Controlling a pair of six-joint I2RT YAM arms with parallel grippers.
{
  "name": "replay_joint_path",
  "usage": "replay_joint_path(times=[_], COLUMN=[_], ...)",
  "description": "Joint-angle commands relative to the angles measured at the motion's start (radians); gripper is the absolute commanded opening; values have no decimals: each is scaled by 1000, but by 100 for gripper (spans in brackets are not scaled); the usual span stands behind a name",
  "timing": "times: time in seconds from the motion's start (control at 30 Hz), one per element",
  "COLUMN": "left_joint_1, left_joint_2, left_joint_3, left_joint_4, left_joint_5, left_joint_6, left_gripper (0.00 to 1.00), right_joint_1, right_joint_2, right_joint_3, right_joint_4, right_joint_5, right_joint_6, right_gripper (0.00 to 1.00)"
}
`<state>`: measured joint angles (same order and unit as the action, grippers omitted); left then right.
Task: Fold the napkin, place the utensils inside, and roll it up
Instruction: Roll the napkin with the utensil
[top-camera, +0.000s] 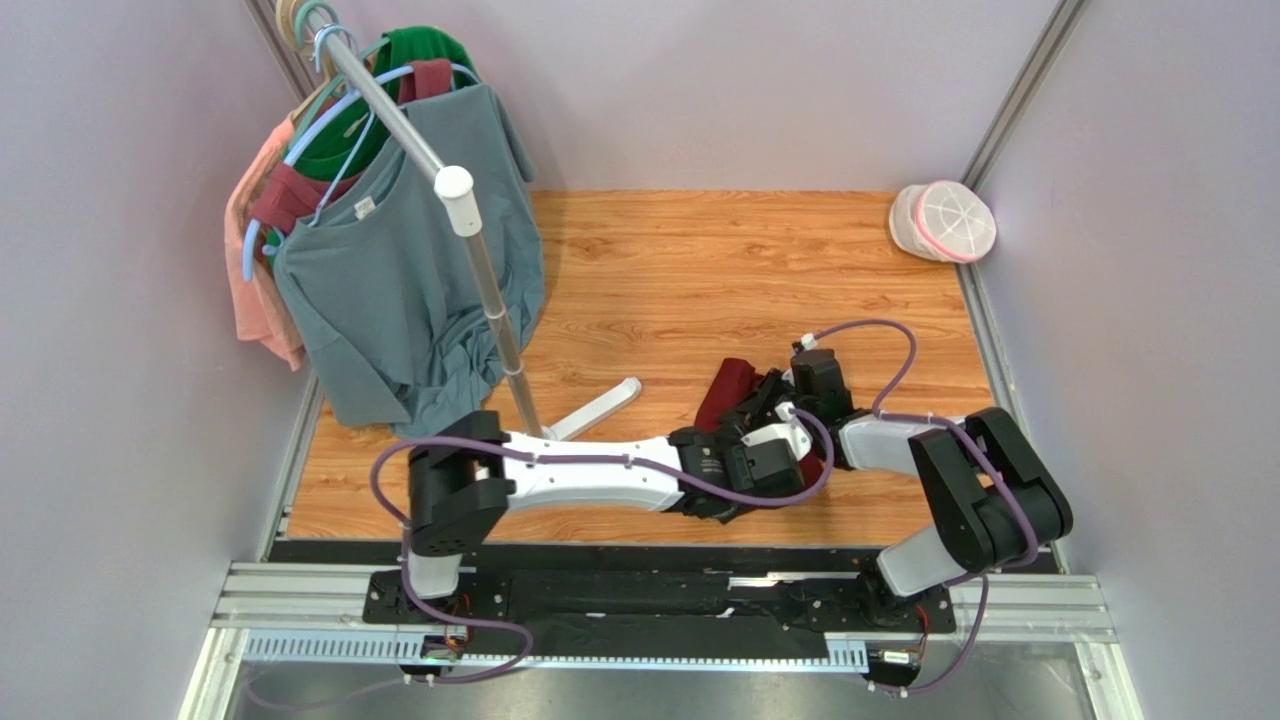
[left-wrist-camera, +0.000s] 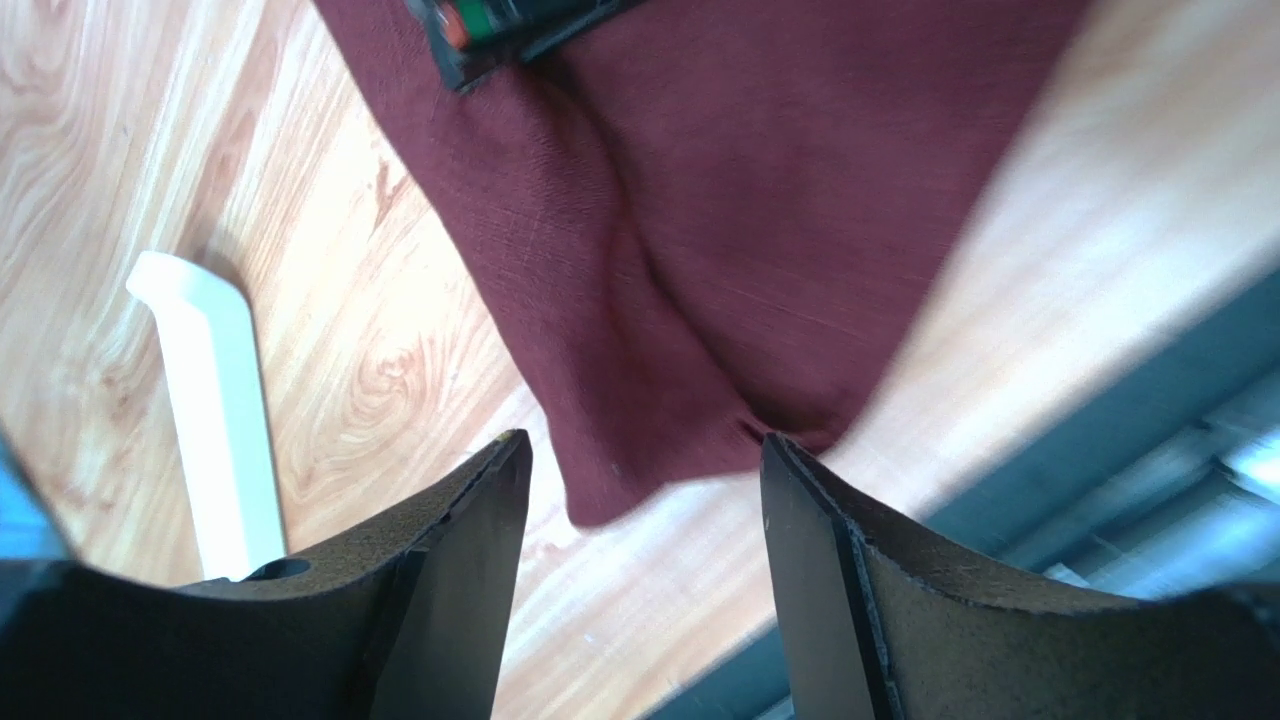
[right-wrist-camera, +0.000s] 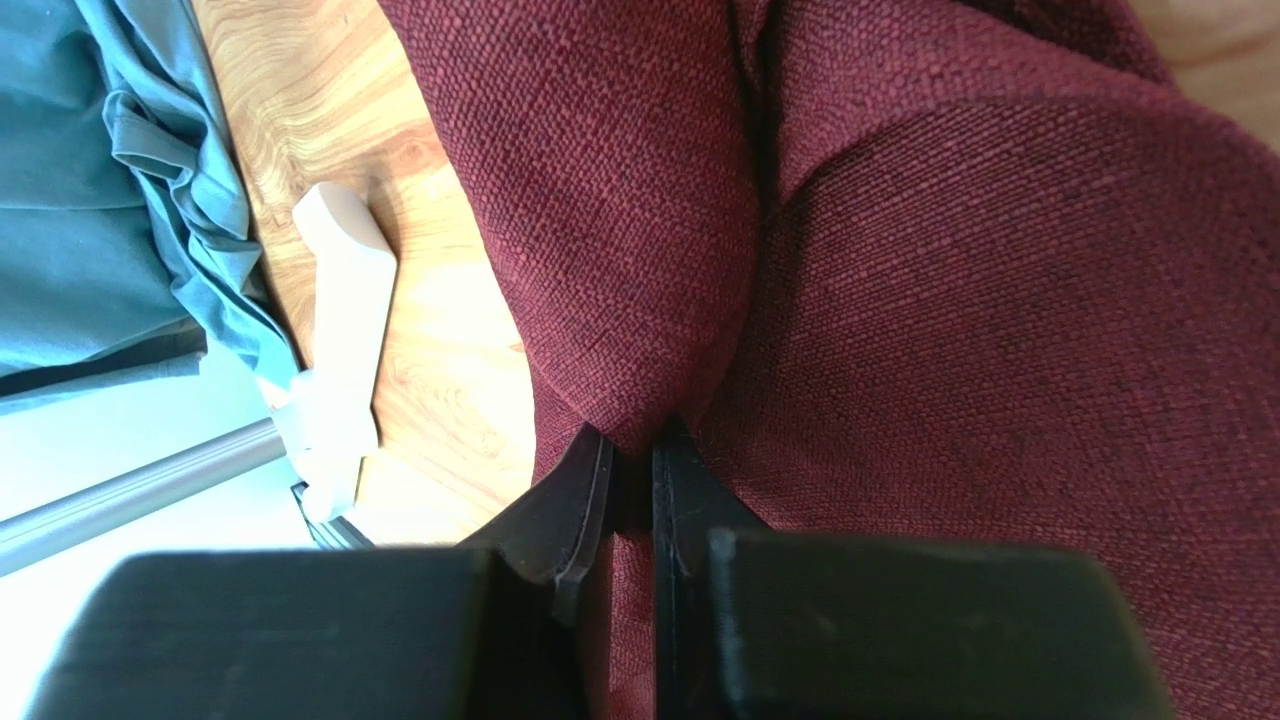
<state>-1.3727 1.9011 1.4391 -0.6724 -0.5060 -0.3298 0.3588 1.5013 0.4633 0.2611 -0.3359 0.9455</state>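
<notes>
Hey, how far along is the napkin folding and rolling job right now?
Well along, it seems. The roll isn't finished: the napkin lies bunched and creased on the wooden table, only partly rolled. In hand: the right claw pinches a ridge of the cloth, and the left claw hangs open over one corner. Left: the rest of the roll.

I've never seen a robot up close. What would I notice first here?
The dark red napkin lies bunched at middle right of the table. The right tool pinches a fold of it, while the left tool stands open over its corner. At far left, a grey-blue shirt hangs on a rack.
</notes>
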Motion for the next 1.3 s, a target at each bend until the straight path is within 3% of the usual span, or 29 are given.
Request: replay_joint_path(times=[0.0,0.1,0.23,0.43,0.97,1.27], left_joint_1=[7,49,183,307,385,382], left_joint_2=[-160,-250,-344,-364,-234,-151], left_joint_3=[-44,-135,-261,-394,-523,-546], left_joint_4=[84,193,355,536,731,832], left_joint_5=[144,312,561,708,705,758], left_joint_6=[-18,-34,-101,-212,-374,-422], left_gripper=[67,66,64,58,36,34], right_joint_1=[0,-1,0,0,0,0], right_joint_2=[43,37,42,56,25,31], right_joint_3=[-35,-55,-84,-106,-109,-106], right_joint_4=[-19,12,85,144,121,119], right_joint_5=[98,103,90,78,81,81], right_joint_6=[-62,-71,-91,-106,-113,-106], right_gripper=[0,0,0,0,0,0])
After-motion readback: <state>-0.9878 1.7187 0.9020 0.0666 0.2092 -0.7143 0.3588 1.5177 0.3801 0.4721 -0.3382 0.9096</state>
